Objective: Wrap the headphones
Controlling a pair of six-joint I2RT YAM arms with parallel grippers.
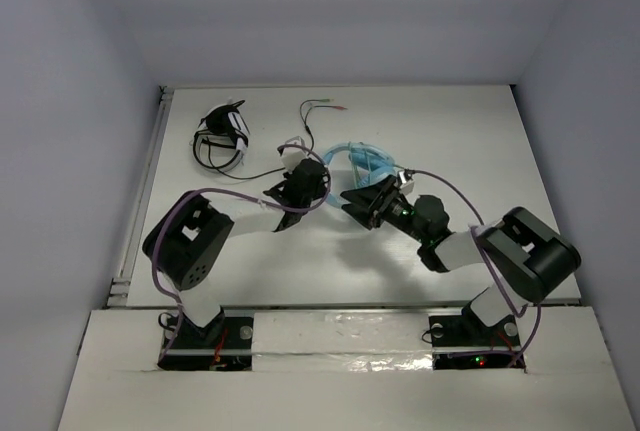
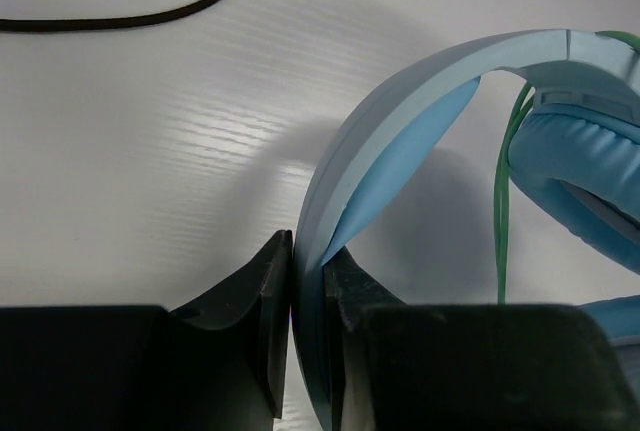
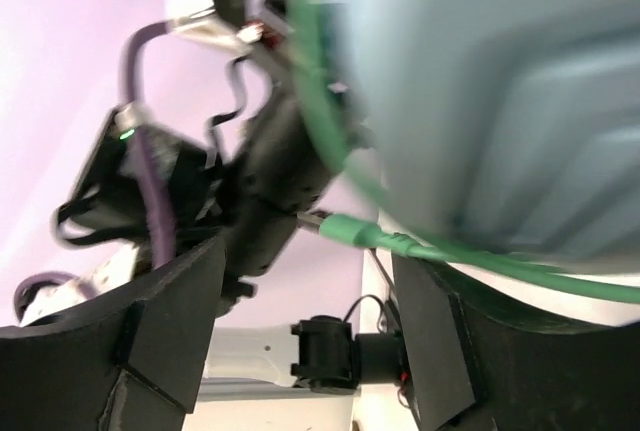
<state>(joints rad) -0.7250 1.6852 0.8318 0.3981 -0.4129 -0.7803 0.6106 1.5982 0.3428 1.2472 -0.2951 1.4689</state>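
The light blue headphones (image 1: 366, 161) lie at the middle of the table, between my two grippers. My left gripper (image 1: 306, 183) is shut on the curved blue headband (image 2: 420, 81), which runs up from between its fingers (image 2: 308, 286). A padded ear cup (image 2: 575, 166) and the thin green cable (image 2: 499, 216) show to the right. My right gripper (image 1: 372, 201) is just below the headphones with its jaws wide apart (image 3: 305, 336). The green cable with its plug (image 3: 372, 235) crosses above the jaws, and the pale ear cup (image 3: 500, 101) fills the upper right. A dark cable's far end (image 1: 325, 106) lies toward the back.
Black and white headphones (image 1: 226, 134) with a dark cable (image 2: 150, 19) lie at the back left. My left arm (image 3: 270, 151) shows close in front of the right wrist camera. White walls enclose the table on three sides.
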